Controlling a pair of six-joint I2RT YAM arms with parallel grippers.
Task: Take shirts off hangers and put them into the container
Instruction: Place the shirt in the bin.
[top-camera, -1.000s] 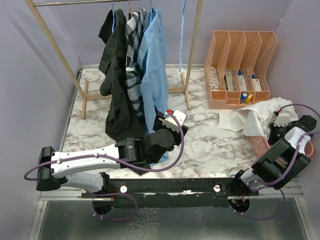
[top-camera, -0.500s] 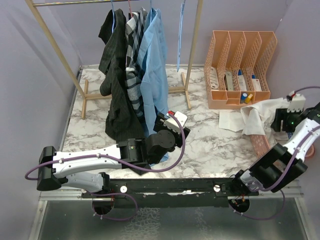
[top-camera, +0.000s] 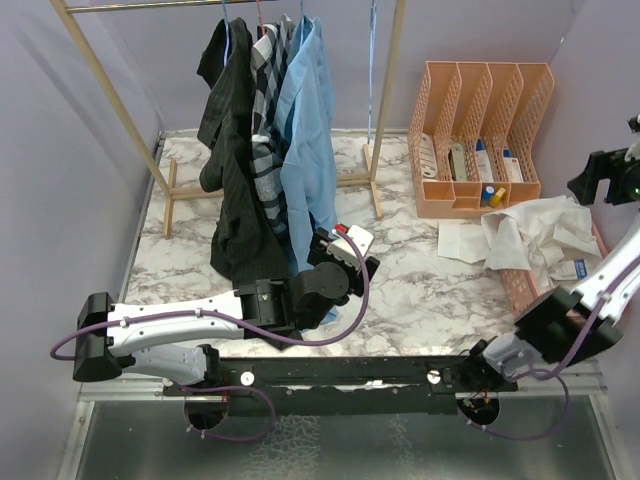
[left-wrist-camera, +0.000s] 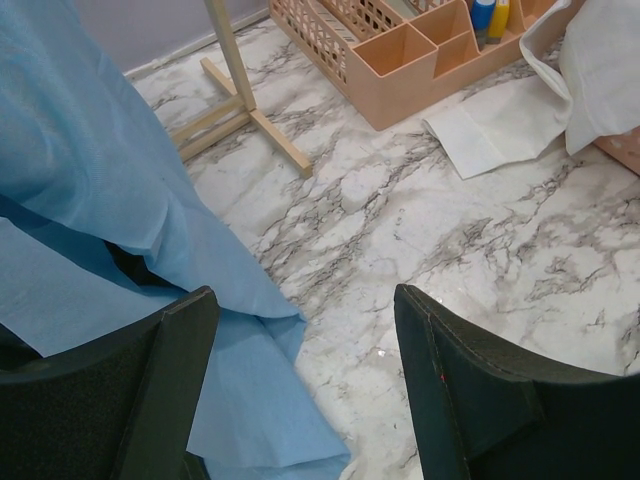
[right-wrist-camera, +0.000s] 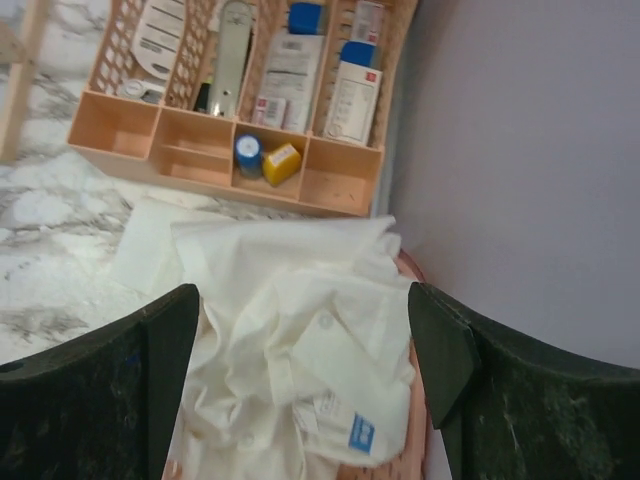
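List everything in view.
marble table: one, white-grey, under everything
wooden clothes rack: one, pale wood, table's rear
lattice plastic basket: one, salmon-pink, right edge
four-slot file organizer: one, peach, rear right
hanging long-sleeved button shirts: three, black pinstriped, black-and-white checked, light blue, on rack
crumpled button shirt: one, white, mostly in basket
thin wire hanger: one bare, light blue, rack's right end
left fingers: two, black, open at blue shirt's hem
right fingers: two, black, open above white shirt

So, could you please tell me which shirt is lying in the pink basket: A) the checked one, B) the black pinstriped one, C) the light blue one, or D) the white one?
D: the white shirt lies crumpled in the pink basket.
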